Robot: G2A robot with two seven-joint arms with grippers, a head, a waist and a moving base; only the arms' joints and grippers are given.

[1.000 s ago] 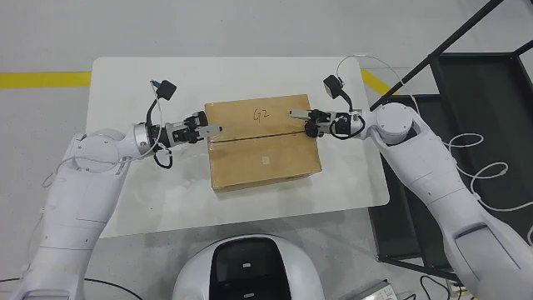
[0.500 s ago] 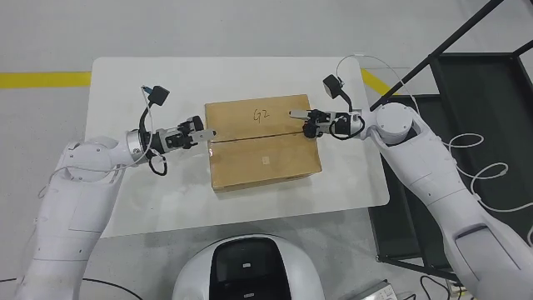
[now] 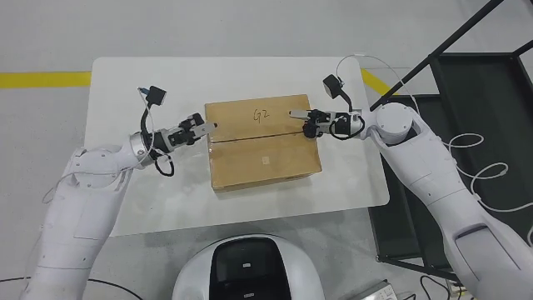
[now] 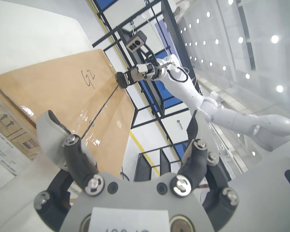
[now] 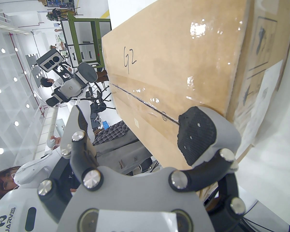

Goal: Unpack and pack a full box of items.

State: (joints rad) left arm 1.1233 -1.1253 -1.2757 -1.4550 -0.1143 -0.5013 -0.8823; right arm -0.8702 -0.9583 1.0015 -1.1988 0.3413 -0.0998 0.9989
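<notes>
Box (image 3: 262,142) closed, contents hidden | left fingers (image 4: 48,126) wide | right fingers (image 5: 198,134) wide

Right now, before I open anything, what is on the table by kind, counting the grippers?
Cardboard box: 1
Grippers: 2, the left gripper and the right gripper, both open, one at each end of the box
Total: 3

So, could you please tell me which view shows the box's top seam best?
The right wrist view: the seam runs close up. The top view shows its whole length, small; the left wrist view, obliquely.
</notes>
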